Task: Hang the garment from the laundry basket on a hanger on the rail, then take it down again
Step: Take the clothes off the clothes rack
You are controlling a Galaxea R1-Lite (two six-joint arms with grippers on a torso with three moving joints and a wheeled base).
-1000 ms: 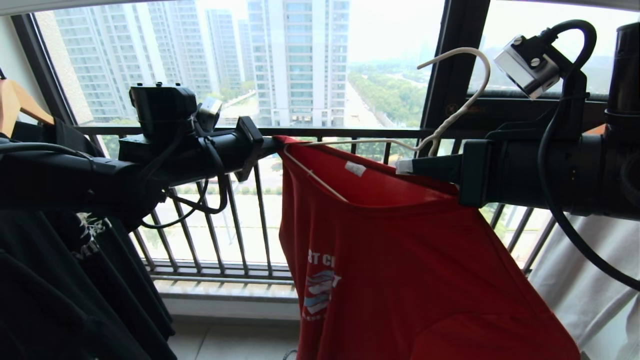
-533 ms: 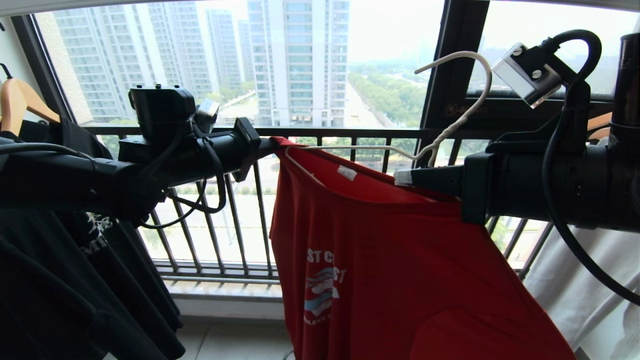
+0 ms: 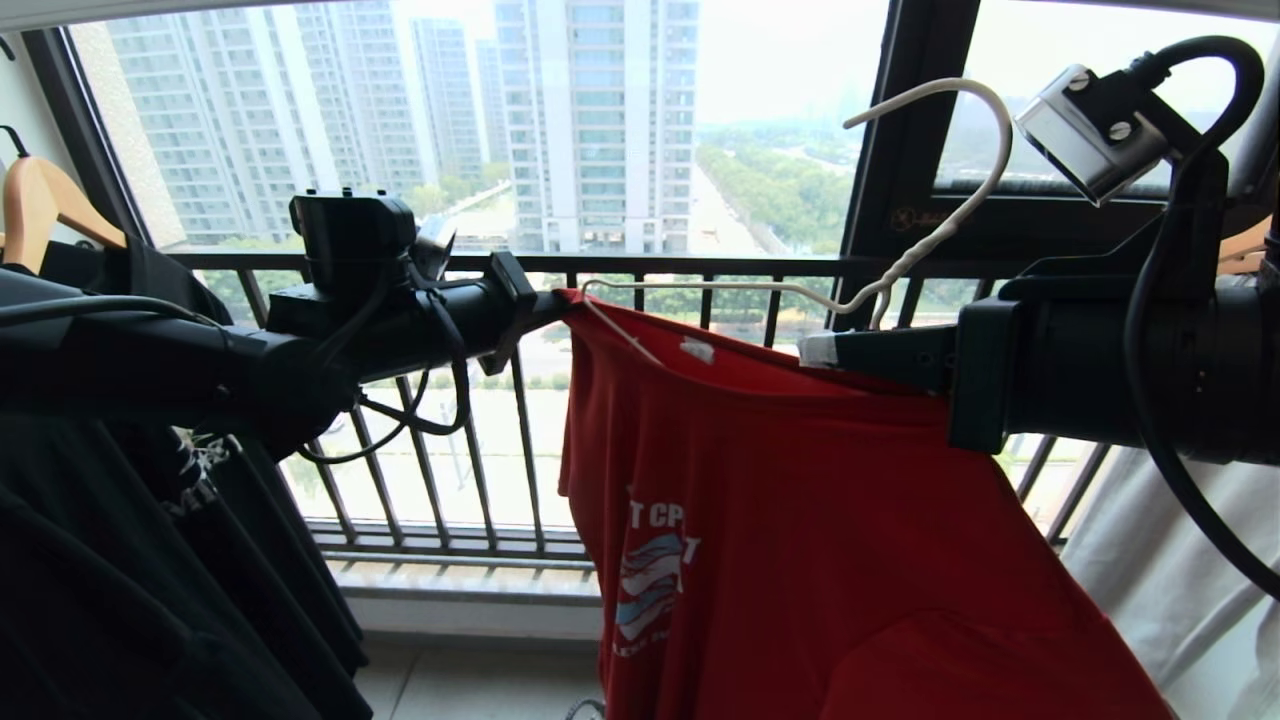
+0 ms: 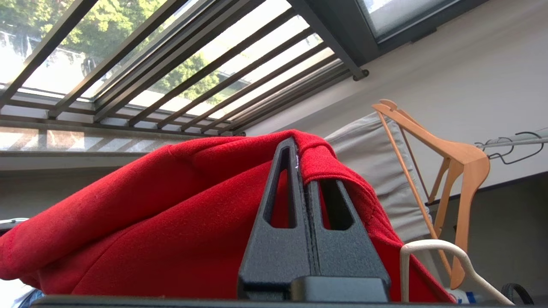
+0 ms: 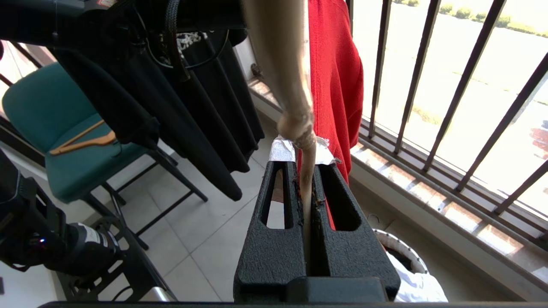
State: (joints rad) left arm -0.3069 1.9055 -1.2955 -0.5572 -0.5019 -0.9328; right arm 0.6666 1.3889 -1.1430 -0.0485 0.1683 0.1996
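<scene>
The red garment [image 3: 800, 540] hangs in front of the window, spread between my two grippers. My left gripper [image 3: 548, 303] is shut on the cloth at the shirt's shoulder [image 4: 317, 160], with the jaws pressed together. Shut on the neck of the white wire hanger [image 3: 930, 225] is my right gripper [image 3: 815, 350]; the neck [image 5: 305, 179] runs between its fingers. One hanger arm lies inside the collar, and the hook stands free in the air. The rail [image 4: 528, 137] shows far off in the left wrist view. Below, the laundry basket [image 5: 404, 250] holds white cloth.
Black T-shirts [image 3: 120, 560] hang at the left on a wooden hanger [image 3: 40, 200]. A white cloth [image 3: 1180, 560] hangs at the right. The dark window railing [image 3: 450, 400] stands close behind the garment. A green chair [image 5: 55, 128] with a wooden hanger on it stands on the tiled floor.
Both arms have shifted slightly to the right with the garment and hanger between them, and the hanger's hook stands a little higher. Both grips are unchanged.
</scene>
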